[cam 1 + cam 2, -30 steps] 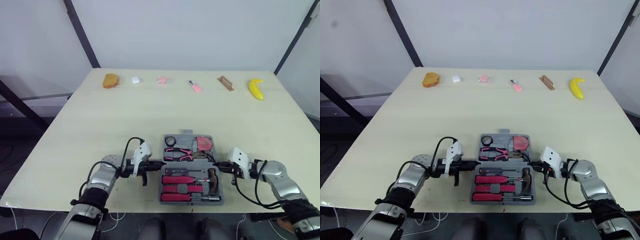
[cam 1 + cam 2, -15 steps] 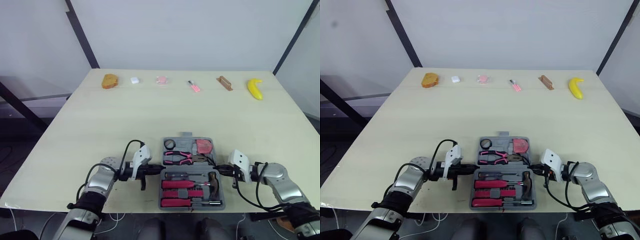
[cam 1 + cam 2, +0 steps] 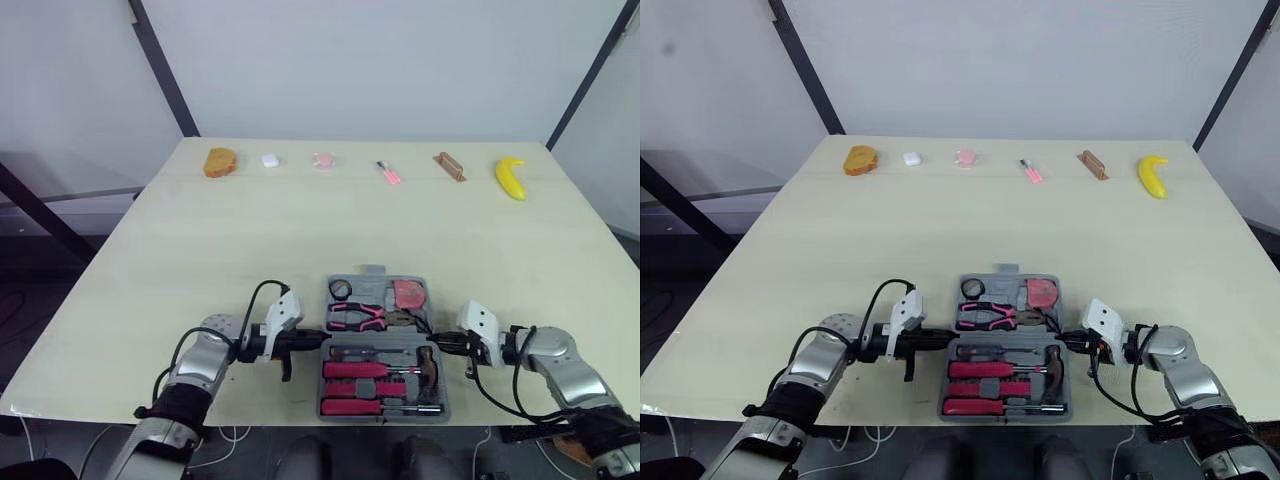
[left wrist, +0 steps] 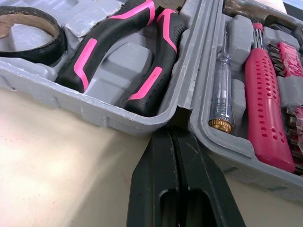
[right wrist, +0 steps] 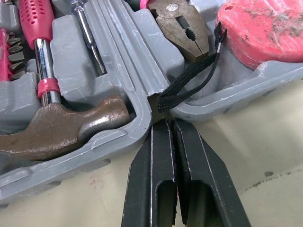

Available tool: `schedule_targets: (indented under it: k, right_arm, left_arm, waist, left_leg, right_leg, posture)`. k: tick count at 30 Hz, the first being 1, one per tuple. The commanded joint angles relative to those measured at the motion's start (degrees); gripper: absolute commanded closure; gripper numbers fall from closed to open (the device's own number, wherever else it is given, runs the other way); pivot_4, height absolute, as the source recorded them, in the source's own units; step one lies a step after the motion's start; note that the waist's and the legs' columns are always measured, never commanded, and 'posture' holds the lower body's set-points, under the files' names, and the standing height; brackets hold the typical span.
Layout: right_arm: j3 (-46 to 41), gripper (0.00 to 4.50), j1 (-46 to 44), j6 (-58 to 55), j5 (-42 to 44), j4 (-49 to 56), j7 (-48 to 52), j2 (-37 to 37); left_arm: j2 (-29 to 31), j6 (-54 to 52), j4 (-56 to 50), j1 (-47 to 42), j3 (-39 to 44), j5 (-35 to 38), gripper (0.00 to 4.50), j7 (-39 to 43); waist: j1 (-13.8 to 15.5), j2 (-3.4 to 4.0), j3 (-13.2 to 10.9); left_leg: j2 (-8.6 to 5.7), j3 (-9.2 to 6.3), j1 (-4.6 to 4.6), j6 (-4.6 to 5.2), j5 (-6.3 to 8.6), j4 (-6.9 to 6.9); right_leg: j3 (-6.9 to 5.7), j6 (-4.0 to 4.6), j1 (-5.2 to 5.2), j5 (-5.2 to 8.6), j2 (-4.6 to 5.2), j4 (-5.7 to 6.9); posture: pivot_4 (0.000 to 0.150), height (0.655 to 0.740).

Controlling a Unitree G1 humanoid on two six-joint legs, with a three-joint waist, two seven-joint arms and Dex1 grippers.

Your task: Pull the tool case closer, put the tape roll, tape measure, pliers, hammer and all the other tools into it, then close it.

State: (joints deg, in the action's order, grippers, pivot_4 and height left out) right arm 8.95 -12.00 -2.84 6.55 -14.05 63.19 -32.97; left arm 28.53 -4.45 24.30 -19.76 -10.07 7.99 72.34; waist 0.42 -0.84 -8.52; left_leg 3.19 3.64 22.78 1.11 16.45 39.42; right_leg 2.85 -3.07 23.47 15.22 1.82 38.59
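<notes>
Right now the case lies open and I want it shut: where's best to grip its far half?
Probably the far rim of the tool case, beside its tab, from beyond: it lies flat, hinged across its middle, so that edge should lift easiest.

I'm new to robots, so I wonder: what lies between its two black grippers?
The open grey plastic tool case, packed with pink-handled tools, lies between the left gripper and the right gripper, as both head views show.
</notes>
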Motion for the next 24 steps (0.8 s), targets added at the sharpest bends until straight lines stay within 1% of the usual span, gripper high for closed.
schedule_targets:
  k: [1,7,13,21,23,24]
  right_arm:
    - [1.0,4.37,0.3,0.5,0.4,2.5,0.6,0.4]
    - [1.0,4.37,-0.2,0.6,0.1,2.2,0.3,0.3]
    - [-0.5,4.37,0.2,0.6,0.6,2.2,0.4,-1.1]
    - [-5.9,4.37,-0.2,-1.6,5.9,-0.3,5.3,-7.4]
    - [-7.2,4.37,-1.5,-3.2,7.5,-1.5,5.6,-7.6]
    - [-8.2,4.37,-2.7,-5.2,8.9,-2.1,5.6,-7.3]
  left_arm:
    - [-0.7,0.2,-1.5,1.2,-2.4,-0.6,4.50,0.8]
    - [-0.4,0.3,-1.6,1.6,-2.3,-0.5,4.50,1.0]
    - [0.6,1.3,-0.7,1.6,-0.4,-0.3,4.50,-0.4]
    - [6.7,6.1,-0.3,1.9,3.1,0.9,4.50,0.8]
    - [7.3,6.3,-1.6,2.1,3.6,1.7,4.50,1.1]
    - [7.8,5.8,-3.9,2.8,3.9,2.6,4.50,1.6]
  waist:
    - [0.0,0.00,0.0]
    - [0.0,0.00,0.0]
    - [0.0,0.00,0.0]
    - [-0.5,0.00,0.0]
    - [-0.6,0.00,0.0]
    - [-0.9,0.00,0.0]
  left_leg:
    - [0.00,0.00,0.00,0.00,0.00,0.00]
    - [0.00,0.00,-0.01,0.00,0.00,0.00]
    - [0.00,0.00,-0.01,0.00,0.00,0.00]
    - [0.01,0.00,-0.02,0.00,0.00,-0.01]
    - [0.01,-0.01,-0.02,0.00,0.00,-0.01]
    - [0.01,-0.01,-0.02,0.00,0.00,-0.01]
  right_leg:
    - [0.00,0.00,0.00,0.00,0.00,0.00]
    - [0.00,0.00,0.00,0.00,0.00,0.00]
    - [0.00,0.00,0.00,0.00,0.00,0.00]
    - [0.01,0.00,0.00,0.00,0.00,0.02]
    - [0.00,0.00,0.00,0.00,0.00,0.03]
    - [0.00,0.00,0.00,0.00,0.00,0.03]
  posture:
    - [0.150,0.7400]
    - [0.150,0.7400]
    - [0.150,0.7400]
    - [0.150,0.7400]
    - [0.150,0.7400]
    - [0.150,0.7400]
